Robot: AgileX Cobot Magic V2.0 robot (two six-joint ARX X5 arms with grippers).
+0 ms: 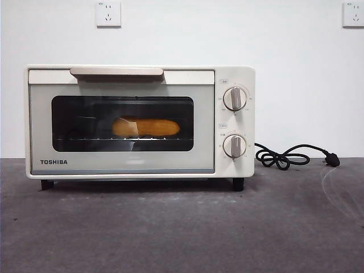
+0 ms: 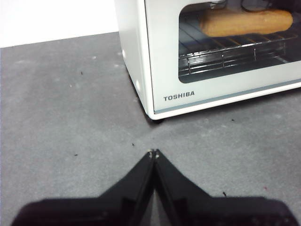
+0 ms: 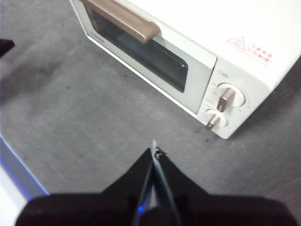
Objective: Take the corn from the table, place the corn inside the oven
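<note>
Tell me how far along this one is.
Looks done: the corn lies on the rack inside the oven, door shut. Nothing in hand: the left gripper and right gripper are shut, empty, above the table. Nothing visibly left.

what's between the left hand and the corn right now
The shut oven door. The corn already lies on the wire rack inside the oven, seen through the glass. The left hand is shut, over bare table off the oven's front corner. Nothing else is between them.
</note>
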